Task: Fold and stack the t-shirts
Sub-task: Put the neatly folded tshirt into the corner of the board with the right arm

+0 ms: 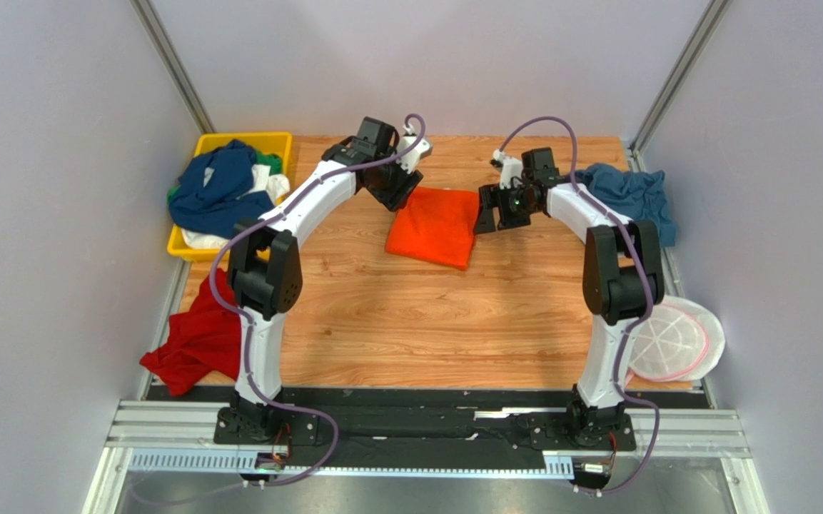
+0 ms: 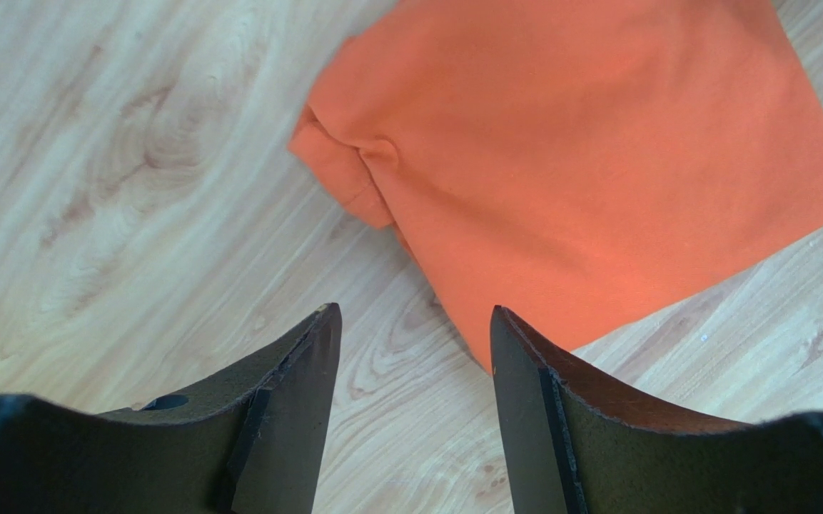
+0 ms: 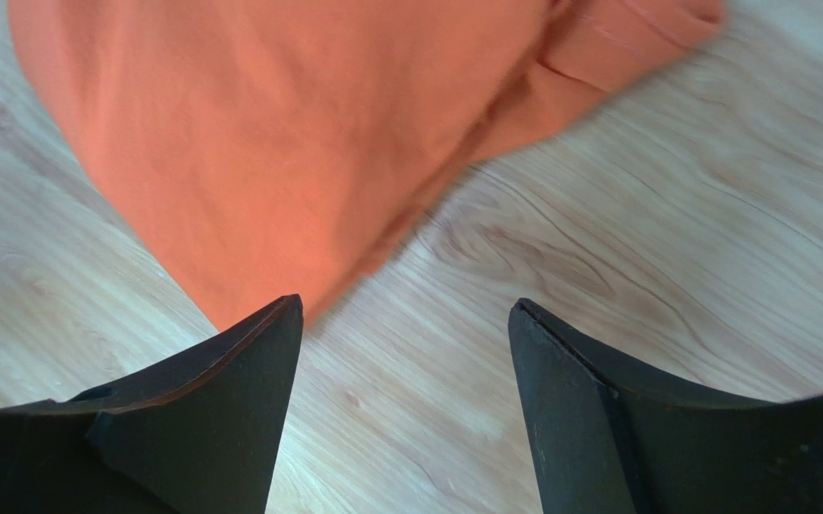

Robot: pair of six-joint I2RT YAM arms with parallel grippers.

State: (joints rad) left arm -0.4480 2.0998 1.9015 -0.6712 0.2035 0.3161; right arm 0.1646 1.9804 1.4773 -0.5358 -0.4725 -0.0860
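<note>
1. The orange t-shirt [image 1: 434, 226] lies flat on the counter [image 1: 405, 321], folded into a compact, roughly rectangular packet. It sits toward the far middle, between the two pincers.
2. The left pincer [image 2: 413, 321] has its fingers spread with nothing between them. It hangs over bare wood just beside the shirt's left edge, near a bunched sleeve [image 2: 346, 171].
3. The right pincer [image 3: 405, 311] also has its fingers spread and holds nothing. It hangs over bare wood just beside the shirt's right edge. In the wrist view one fingertip overlaps a corner of the cloth, but contact cannot be confirmed.
4. The steel-blue t-shirt [image 1: 630, 193] lies crumpled at the counter's far right corner, behind the right arm.
5. The red t-shirt [image 1: 196, 337] lies crumpled and drapes over the counter's left edge, beside the left arm.
6. The yellow tray [image 1: 265, 138] stands at the far left corner. It holds a heap with the navy t-shirt [image 1: 217, 182] on top and white cloth [image 1: 203, 238] and green cloth [image 1: 267, 161] showing around it.
7. The round white-and-pink disc [image 1: 675, 338] rests at the right edge, near the right arm's base.
</note>
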